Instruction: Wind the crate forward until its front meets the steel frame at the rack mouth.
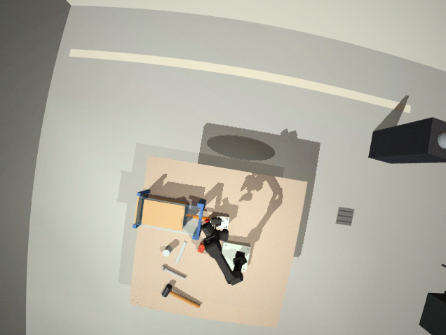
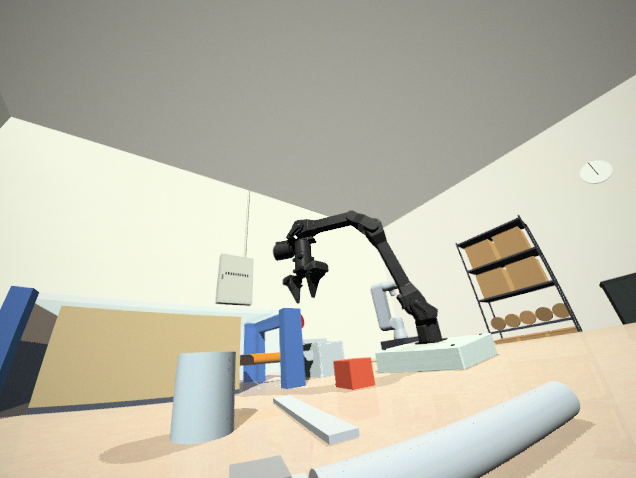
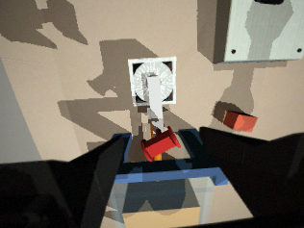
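The tan crate [image 1: 162, 214] [image 2: 138, 354] [image 3: 164, 219] sits flat inside the clear-panelled cubby. A visible gap separates its front from the blue steel frame [image 1: 198, 230] [image 2: 291, 349] [image 3: 144, 176]. An orange strap [image 1: 194, 216] [image 2: 259, 358] runs from the crate through the mouth towards the winch [image 1: 224, 223] [image 2: 326, 359]. The grey-armed winch handle [image 3: 155, 95] is on top of the winch, its arm pointing towards the cubby and its red grip [image 3: 161, 144] [image 2: 302, 321] near the frame. My gripper [image 2: 304, 299] [image 3: 161, 135] is open and empty, above the red grip.
A red block [image 1: 200, 247] [image 2: 354, 373] [image 3: 240, 120] lies near the frame and arm base plate [image 2: 426, 357] [image 3: 265, 42]. A grey cylinder [image 1: 166, 252] [image 2: 203, 395], a flat bar [image 1: 181, 251] [image 2: 316, 418], a wrench [image 1: 174, 272] and a mallet [image 1: 167, 290] are beside the cubby.
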